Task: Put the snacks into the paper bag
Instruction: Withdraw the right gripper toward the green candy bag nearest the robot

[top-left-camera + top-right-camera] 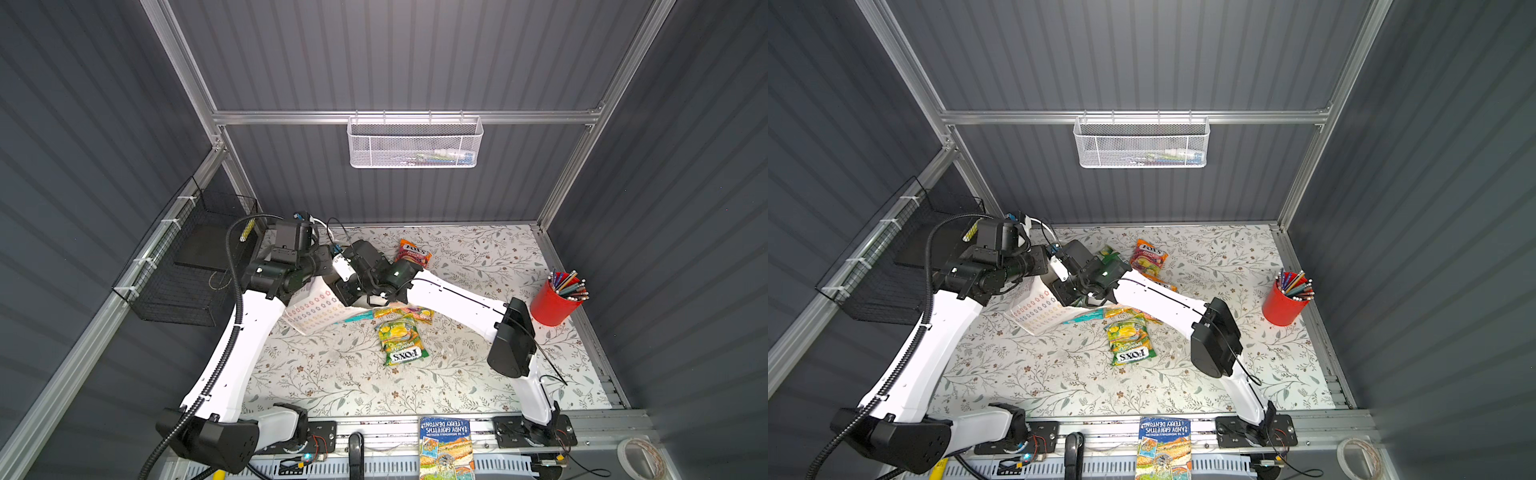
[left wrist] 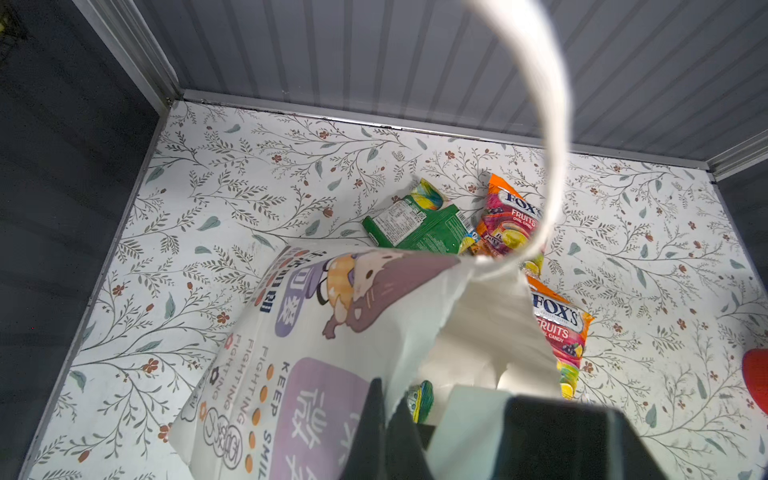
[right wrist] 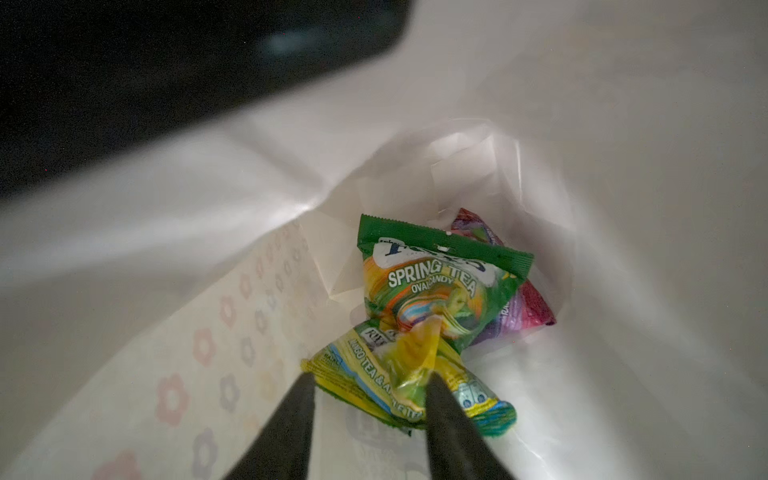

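**Paper bag:** The paper bag (image 1: 318,309) is white, with rows of pastel flower rings on its side panel. Its face carries a cartoon figure and purple lettering. A white cord handle (image 2: 552,124) loops up from the rim.

**Position:** The bag stands on the floral counter (image 1: 332,382), well apart from the red pencil cup (image 1: 555,305). The loose packets lie between the two.

**Orientation:** The bag leans with its base on the counter. Its long axis rises to the mouth, which is turned up and toward the cup's side.

**Contents, right wrist view:**
- A green "SPRING TEA" packet (image 3: 440,278) lies over a purple-pink packet (image 3: 528,307).
- A crumpled yellow-green packet (image 3: 386,365) lies nearest the mouth.

**Outside the bag:**
- A green-yellow FOX'S packet (image 1: 401,338) lies flat between bag and cup, nearer the bag.
- An orange-pink FOX'S packet (image 1: 413,251) lies nearby.

**Left tool:** The left tool (image 2: 395,411) is clamped on the bag's rim.

**Right tool:** The right tool (image 3: 370,380) is inside the bag, jaws partly apart. The yellow-green packet lies across the gap at the tips and touches one finger (image 3: 440,399). It is not pinched.
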Controlling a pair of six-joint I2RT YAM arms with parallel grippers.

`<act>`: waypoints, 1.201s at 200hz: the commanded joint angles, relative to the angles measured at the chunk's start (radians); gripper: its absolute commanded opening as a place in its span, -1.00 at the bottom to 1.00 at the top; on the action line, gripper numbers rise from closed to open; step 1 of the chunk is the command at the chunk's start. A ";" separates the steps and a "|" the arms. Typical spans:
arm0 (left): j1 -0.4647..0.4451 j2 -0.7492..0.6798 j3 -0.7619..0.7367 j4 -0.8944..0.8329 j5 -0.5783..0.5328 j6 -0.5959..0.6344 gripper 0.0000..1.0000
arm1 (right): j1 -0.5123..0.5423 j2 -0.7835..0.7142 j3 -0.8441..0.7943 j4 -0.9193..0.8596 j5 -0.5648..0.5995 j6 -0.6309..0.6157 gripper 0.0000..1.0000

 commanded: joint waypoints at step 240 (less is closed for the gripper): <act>-0.008 -0.004 0.009 0.029 -0.052 -0.025 -1.00 | -0.279 -1.101 -1.144 0.278 0.199 0.296 0.98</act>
